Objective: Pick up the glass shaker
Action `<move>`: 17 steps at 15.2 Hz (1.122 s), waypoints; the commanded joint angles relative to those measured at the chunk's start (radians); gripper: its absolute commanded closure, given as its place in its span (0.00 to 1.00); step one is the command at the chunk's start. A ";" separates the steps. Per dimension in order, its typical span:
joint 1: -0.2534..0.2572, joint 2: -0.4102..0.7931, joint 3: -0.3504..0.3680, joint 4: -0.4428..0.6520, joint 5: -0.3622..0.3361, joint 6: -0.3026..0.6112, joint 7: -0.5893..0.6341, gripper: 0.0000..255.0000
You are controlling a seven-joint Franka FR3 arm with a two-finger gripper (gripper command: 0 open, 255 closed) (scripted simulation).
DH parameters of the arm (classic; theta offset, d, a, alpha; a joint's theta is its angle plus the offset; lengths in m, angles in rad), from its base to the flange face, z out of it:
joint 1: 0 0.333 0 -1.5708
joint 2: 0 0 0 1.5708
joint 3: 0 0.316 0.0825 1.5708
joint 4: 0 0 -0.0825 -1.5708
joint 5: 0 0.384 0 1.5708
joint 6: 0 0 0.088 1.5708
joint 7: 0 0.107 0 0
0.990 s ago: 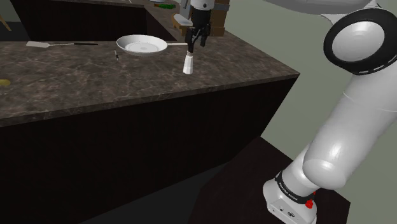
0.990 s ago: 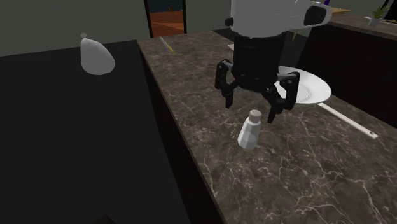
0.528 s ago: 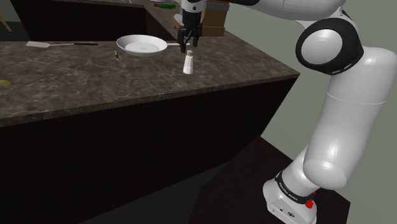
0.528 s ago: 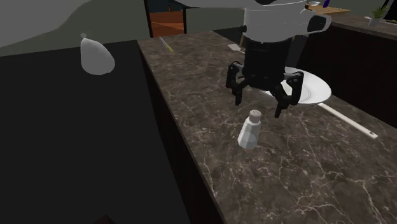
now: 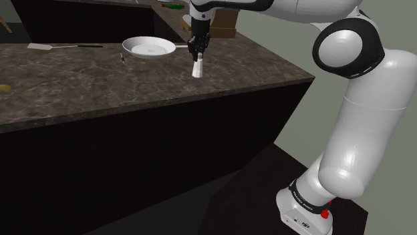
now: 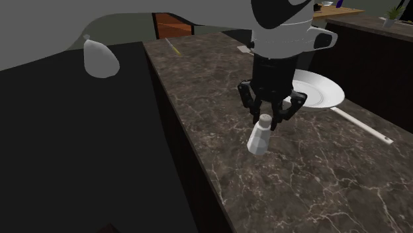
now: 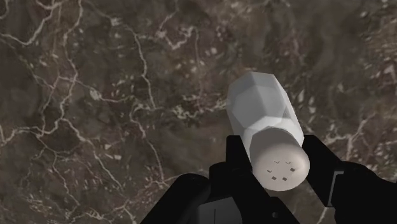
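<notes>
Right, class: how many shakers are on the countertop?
1. The shaker stands on the dark countertop near the white pan, its cap held by the gripper. The arm may hide part of the counter.

Veined dark stone counter [image 7: 95,95]; smooth, matt whitish shaker [image 7: 262,111].

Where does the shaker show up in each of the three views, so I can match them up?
Shoulder view: the shaker stands upper middle on the dark veined countertop, right of the white plate.
Second exterior view: the shaker is near the centre, left of the plate.
Wrist view: the shaker is right in front of the hand, cap towards the camera.
Shared landmark: the black hand at the shaker's cap.
</notes>
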 commanded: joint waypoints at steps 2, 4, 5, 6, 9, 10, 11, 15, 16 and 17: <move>0.000 0.001 0.000 -0.001 0.000 0.000 0.000 1.00; 0.000 0.000 0.000 -0.002 0.000 0.001 0.000 1.00; -0.001 -0.001 0.000 -0.003 0.000 0.001 0.000 1.00; -0.001 0.000 0.000 -0.002 0.000 0.001 0.000 1.00; 0.001 0.005 0.000 0.032 0.000 -0.028 -0.002 1.00; 0.001 0.008 0.000 0.050 0.000 -0.043 -0.003 1.00; 0.002 0.012 0.000 0.069 0.000 -0.058 -0.004 1.00; 0.004 0.030 0.000 0.150 -0.001 -0.121 -0.009 1.00; 0.005 0.035 0.000 0.172 -0.001 -0.138 -0.011 1.00; 0.006 0.041 0.000 0.195 -0.002 -0.155 -0.012 1.00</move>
